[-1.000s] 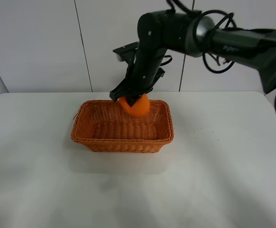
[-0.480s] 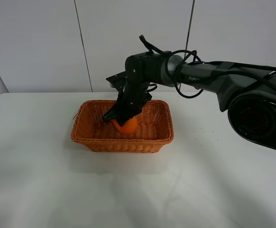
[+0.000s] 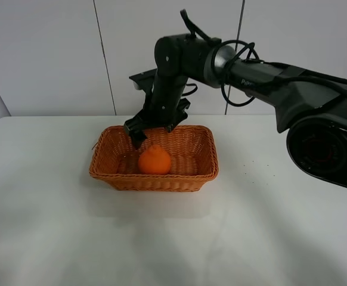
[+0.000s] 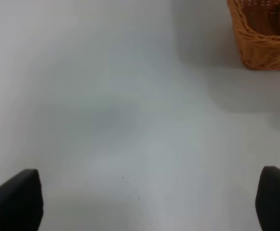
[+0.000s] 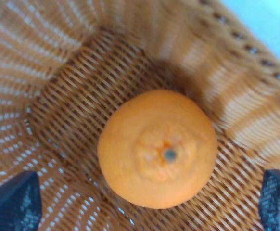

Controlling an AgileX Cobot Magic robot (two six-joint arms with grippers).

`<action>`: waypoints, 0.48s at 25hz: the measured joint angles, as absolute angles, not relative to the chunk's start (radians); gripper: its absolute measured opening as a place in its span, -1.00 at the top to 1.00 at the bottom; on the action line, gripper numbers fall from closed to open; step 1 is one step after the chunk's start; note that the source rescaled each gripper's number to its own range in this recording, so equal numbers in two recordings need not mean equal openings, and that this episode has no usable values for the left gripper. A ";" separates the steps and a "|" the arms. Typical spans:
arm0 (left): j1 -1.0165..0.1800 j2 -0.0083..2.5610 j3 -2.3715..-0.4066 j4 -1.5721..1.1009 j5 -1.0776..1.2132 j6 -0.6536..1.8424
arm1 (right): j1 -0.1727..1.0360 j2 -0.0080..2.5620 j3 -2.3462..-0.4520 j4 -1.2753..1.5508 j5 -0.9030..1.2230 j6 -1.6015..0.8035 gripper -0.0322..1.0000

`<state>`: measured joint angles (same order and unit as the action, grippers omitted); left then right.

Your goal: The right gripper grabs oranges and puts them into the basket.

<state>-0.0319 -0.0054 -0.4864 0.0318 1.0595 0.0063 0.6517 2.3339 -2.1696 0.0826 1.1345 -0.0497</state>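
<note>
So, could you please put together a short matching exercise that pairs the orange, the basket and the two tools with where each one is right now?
Things:
1. orange
2. basket
3. right tool
4. left tool

Places and states:
A. open over the white table, off to one side of the wicker
B. resting on a woven floor
C. standing on the table
D. open just above the fruit, holding nothing

Pairs: 1-B, 2-C, 3-D, 4-A
</note>
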 joint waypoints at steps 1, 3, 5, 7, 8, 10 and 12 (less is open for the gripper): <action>-0.032 -0.005 -0.486 0.032 1.060 0.006 | 0.652 2.334 -2.212 0.079 1.166 -0.051 -1.00; -0.032 -0.005 -0.486 0.032 1.060 0.006 | 0.652 2.326 -2.268 0.067 1.198 -0.053 -1.00; -0.032 -0.005 -0.486 0.032 1.060 0.006 | 0.645 2.307 -2.290 0.062 1.205 -0.053 -1.00; -0.032 -0.005 -0.486 0.032 1.060 0.006 | 0.631 2.295 -2.296 0.061 1.210 -0.054 -1.00; -0.032 -0.005 -0.486 0.032 1.060 0.006 | 0.622 2.294 -2.297 0.061 1.213 -0.054 -1.00; -0.032 -0.005 -0.486 0.032 1.060 0.006 | 0.591 2.294 -2.298 0.061 1.218 -0.054 -1.00; -0.032 -0.005 -0.486 0.032 1.060 0.006 | 0.551 2.295 -2.298 0.060 1.218 -0.054 -1.00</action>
